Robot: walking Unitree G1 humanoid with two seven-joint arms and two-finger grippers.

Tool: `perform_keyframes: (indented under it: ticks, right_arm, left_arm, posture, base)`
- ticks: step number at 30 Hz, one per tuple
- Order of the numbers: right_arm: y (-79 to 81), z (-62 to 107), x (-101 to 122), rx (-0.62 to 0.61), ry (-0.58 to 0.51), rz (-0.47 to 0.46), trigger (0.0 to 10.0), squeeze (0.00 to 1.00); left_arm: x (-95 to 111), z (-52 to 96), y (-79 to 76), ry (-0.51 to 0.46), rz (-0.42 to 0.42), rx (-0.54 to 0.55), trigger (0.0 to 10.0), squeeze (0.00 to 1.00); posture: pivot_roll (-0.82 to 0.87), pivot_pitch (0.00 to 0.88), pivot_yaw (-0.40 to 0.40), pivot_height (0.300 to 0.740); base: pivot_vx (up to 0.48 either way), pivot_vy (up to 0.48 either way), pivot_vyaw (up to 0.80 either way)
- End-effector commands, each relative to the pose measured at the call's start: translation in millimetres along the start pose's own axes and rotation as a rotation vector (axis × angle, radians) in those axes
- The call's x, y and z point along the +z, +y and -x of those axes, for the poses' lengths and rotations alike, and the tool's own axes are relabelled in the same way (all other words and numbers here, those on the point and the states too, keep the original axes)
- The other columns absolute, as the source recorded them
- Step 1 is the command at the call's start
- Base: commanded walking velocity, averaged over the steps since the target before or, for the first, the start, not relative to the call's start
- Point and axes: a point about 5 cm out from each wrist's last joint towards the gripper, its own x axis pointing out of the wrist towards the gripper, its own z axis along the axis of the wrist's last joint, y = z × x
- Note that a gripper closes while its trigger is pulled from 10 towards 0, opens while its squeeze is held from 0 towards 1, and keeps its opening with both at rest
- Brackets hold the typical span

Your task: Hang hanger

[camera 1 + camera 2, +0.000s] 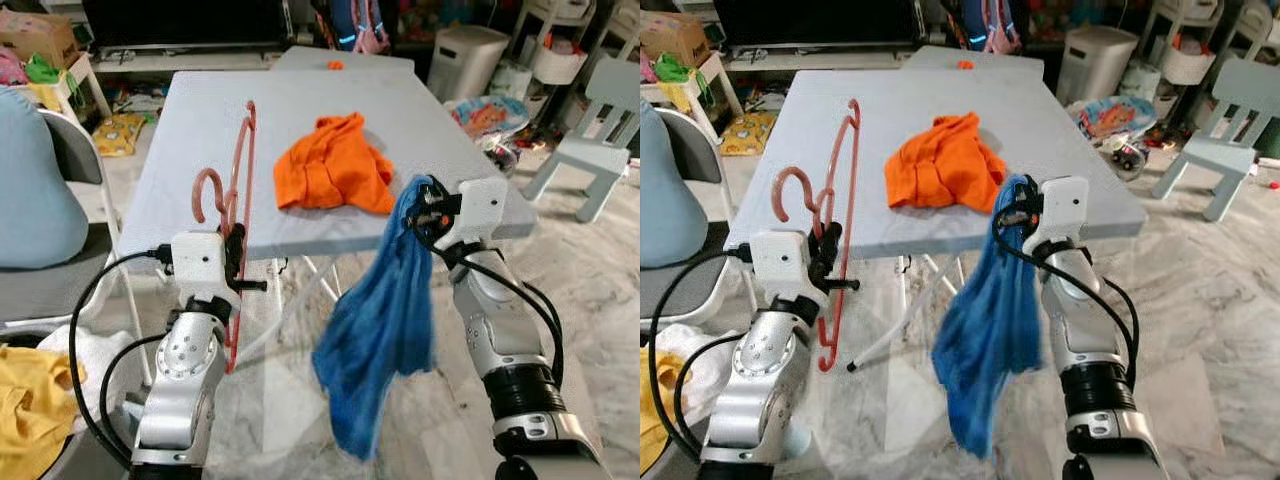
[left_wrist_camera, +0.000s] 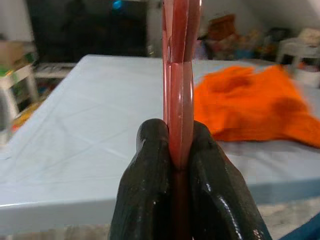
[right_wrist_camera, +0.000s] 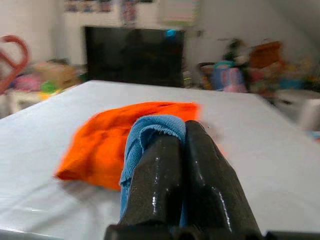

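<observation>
Hanger (image 1: 236,190) sits pinched in your left end effector (image 2: 178,150), long axis upright, hook away from the right one. Right end effector (image 3: 182,150) is clamped on a blue cloth (image 1: 385,330) dangling beside the tabletop (image 1: 200,130), so bring the two together.

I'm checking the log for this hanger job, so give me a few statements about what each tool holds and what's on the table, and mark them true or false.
1. The left tool is shut on the red hanger. True.
2. The right tool holds the orange garment. False: it grips the blue cloth; the orange garment lies on the table.
3. The blue cloth hangs down below the table edge. True.
4. The blue cloth is already draped on the hanger. False: the two are apart, one in each tool.
</observation>
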Motion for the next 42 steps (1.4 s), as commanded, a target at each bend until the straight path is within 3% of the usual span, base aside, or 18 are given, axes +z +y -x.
perform_keyframes:
  ticks: [1, 22, 24, 42]
  right_arm:
    - [-3.6, -0.4, 8.0, 0.007, -0.025, 0.017, 0.0, 0.00]
    - [-2.7, 3.6, 2.3, 0.027, 0.003, 0.020, 0.0, 0.00]
    - [-3.6, 3.6, 2.3, 0.025, 0.004, 0.019, 0.0, 0.00]
    - [-7.9, 3.3, 2.4, -0.003, 0.010, 0.011, 0.0, 0.00]
  left_arm:
    - [5.4, -1.5, -2.8, -0.024, 0.006, -0.003, 10.0, 0.00]
    - [7.3, -1.3, -3.5, -0.027, 0.020, 0.008, 10.0, 0.00]
    - [6.7, -0.3, -2.3, -0.025, -0.013, 0.005, 10.0, 0.00]
    - [2.4, 0.2, -4.3, 0.001, 0.006, 0.003, 10.0, 0.00]
  posture:
    - [0.13, 0.065, -0.048, 0.740]
    - [0.12, 0.067, -0.053, 0.740]
    - [0.12, 0.067, -0.053, 0.740]
    - [0.12, 0.069, -0.047, 0.740]
  base:
    - [0.401, 0.266, 0.00]
    - [0.335, 0.343, 0.00]
    - [0.000, 0.000, 0.00]
    - [0.000, 0.000, 0.00]
